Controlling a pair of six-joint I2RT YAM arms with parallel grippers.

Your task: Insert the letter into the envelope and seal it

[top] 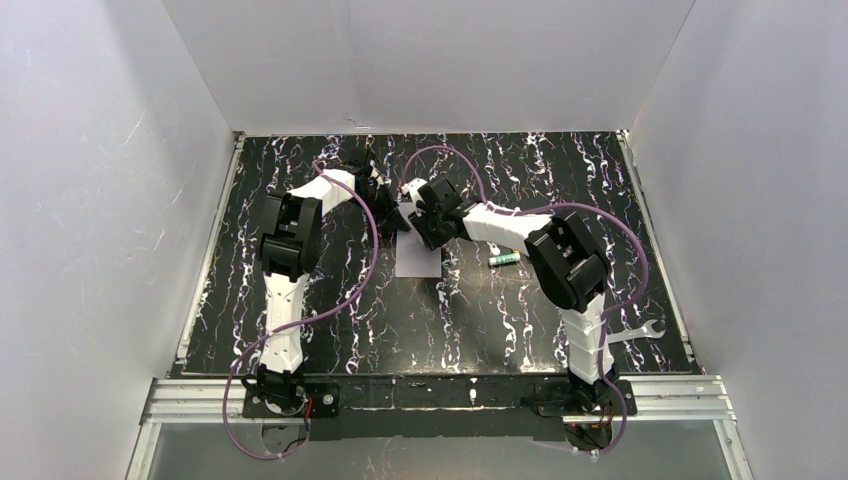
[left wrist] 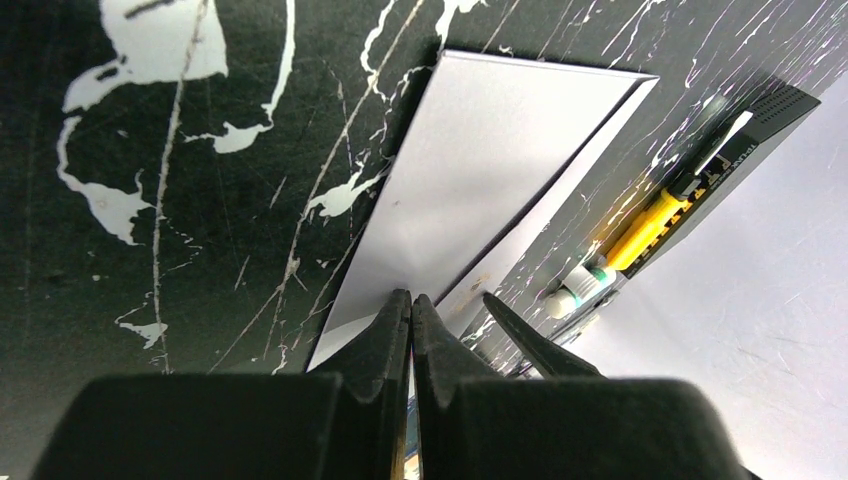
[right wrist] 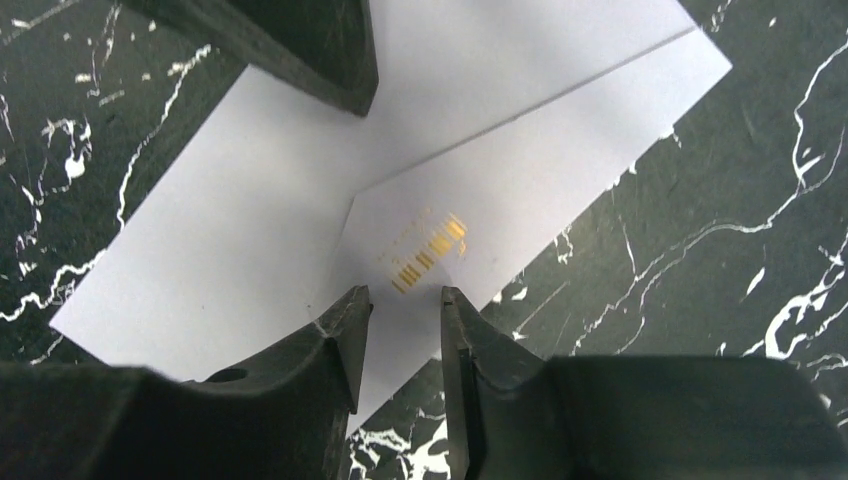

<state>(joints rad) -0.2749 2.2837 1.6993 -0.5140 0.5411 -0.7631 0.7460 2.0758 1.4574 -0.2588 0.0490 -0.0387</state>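
The pale envelope (top: 418, 262) lies flat on the black marbled table, its far part hidden under both grippers. In the right wrist view the envelope (right wrist: 250, 210) shows its triangular flap folded down and a small gold print. My left gripper (left wrist: 411, 297) is shut, its tips down on the envelope (left wrist: 480, 170) near the flap's point. My right gripper (right wrist: 405, 295) is narrowly open with nothing between the jaws, just over the envelope's edge by the gold print. The cream-tan letter is not visible in any view.
A green-and-white tube (top: 503, 259) lies right of the envelope, and a silver wrench (top: 635, 332) lies near the right arm's base. The left wrist view shows a black box (left wrist: 770, 110) and a yellow item (left wrist: 645, 228). White walls enclose the table.
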